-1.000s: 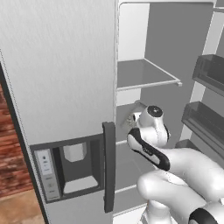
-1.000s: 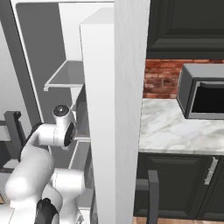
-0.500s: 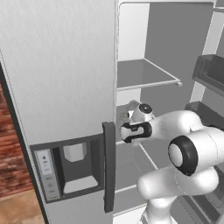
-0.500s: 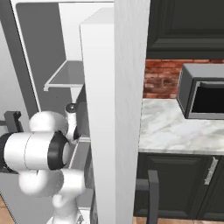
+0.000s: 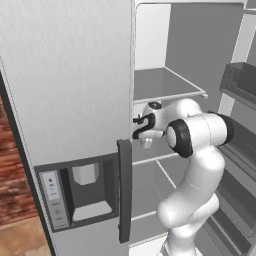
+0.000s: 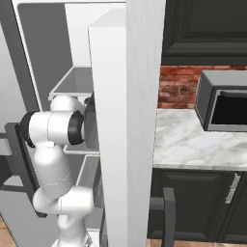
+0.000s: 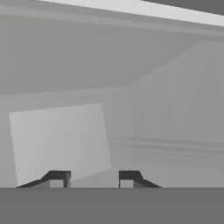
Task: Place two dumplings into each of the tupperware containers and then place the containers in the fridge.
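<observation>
The tall light-grey fridge [image 5: 75, 100] stands open so containers can go in; the gripper [image 7: 92, 177] reaches inside, jaws slightly apart, holding nothing.

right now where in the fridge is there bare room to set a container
The upper shelf of the fridge looks bare up to the back wall. The shelf below is bare near its front edge. It is bare too at mid height, where the gripper reaches in.

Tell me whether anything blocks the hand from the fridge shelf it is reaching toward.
Nothing visible does. The hand is already inside the tall light-grey fridge, its door open, fingertips apart with nothing between them, facing bare pale inner walls.
</observation>
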Robot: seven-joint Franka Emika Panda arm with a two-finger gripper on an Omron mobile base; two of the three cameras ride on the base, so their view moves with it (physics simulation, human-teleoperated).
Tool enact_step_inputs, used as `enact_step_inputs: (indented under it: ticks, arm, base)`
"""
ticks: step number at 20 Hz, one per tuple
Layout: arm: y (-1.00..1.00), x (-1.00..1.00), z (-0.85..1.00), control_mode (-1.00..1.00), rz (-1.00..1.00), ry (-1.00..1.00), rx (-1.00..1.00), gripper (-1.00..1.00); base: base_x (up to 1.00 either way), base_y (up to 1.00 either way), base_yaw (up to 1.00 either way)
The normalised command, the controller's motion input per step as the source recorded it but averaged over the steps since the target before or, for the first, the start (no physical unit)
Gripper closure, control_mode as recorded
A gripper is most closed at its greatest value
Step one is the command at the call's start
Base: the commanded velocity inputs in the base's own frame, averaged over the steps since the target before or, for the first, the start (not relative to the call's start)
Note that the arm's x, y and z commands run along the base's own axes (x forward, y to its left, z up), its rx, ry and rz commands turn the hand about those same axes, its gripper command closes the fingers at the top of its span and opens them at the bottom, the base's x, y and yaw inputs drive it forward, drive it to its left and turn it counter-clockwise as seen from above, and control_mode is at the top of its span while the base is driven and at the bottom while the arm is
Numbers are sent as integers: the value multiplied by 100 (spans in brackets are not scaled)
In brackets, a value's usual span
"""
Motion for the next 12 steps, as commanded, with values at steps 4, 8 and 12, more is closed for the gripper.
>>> enact_step_inputs:
  ticks: [4,8,12]
  arm:
    - [-16,19,-30,-100,0,-13,4,-100]
    - [-20,0,-8,-100,0,-32,13,-100]
    - [-1,-24,-5,-100,1,-41,13,-100]
  base:
    - [0,0,0]
    - [0,0,0]
    - [0,0,0]
